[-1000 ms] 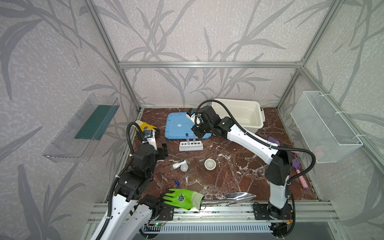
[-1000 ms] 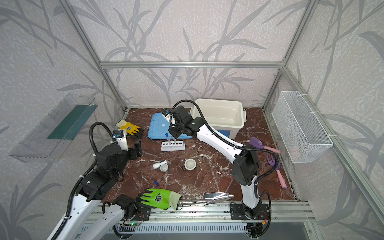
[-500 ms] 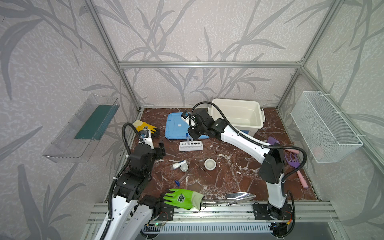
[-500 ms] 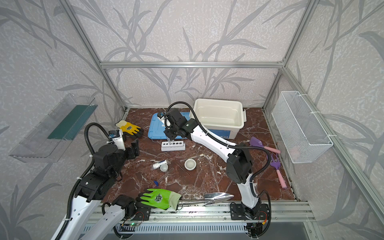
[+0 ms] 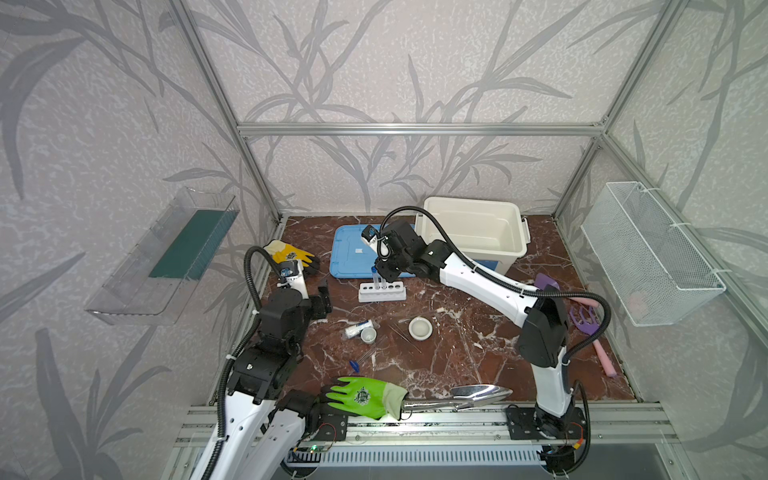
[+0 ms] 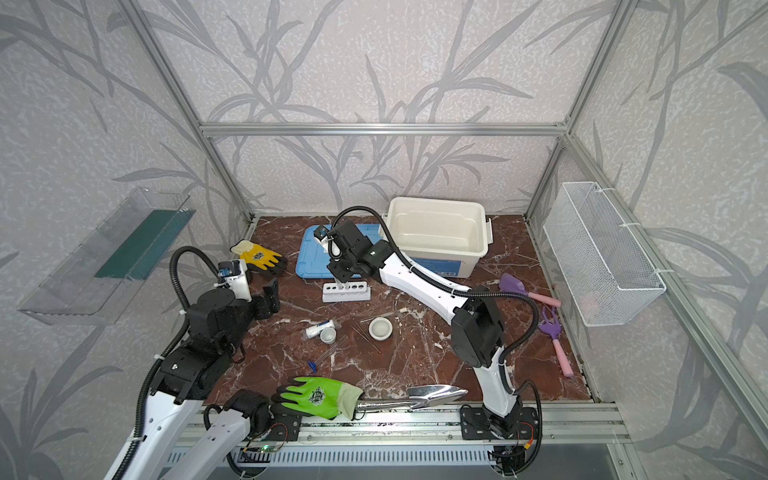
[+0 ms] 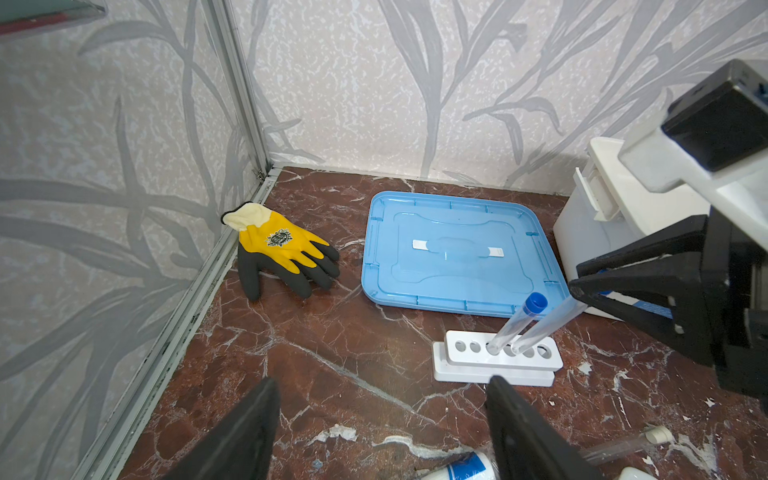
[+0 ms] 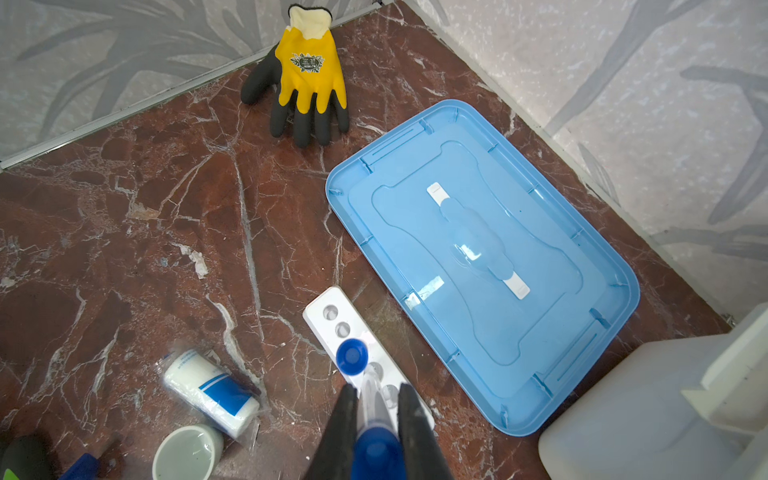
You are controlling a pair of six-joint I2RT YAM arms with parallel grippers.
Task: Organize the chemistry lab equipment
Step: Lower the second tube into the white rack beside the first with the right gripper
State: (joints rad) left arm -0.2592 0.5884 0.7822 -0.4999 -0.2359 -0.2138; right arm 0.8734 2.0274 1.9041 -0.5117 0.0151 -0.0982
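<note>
Two blue-capped test tubes at the rack [image 5: 382, 295], one gripped by the right claw [image 8: 376, 390].
On the desk [image 5: 457, 357], just beside the blue lid [image 5: 349, 262], the white six-hole rack carries both tubes tilted in adjacent middle holes. The right claw is clenched on the gripped tube [image 7: 548, 324] just below its cap; the free tube [image 7: 512, 327] stands alone beside it. The left claw [image 7: 382, 382] is released and empty, above bare desk near the rack.
</note>
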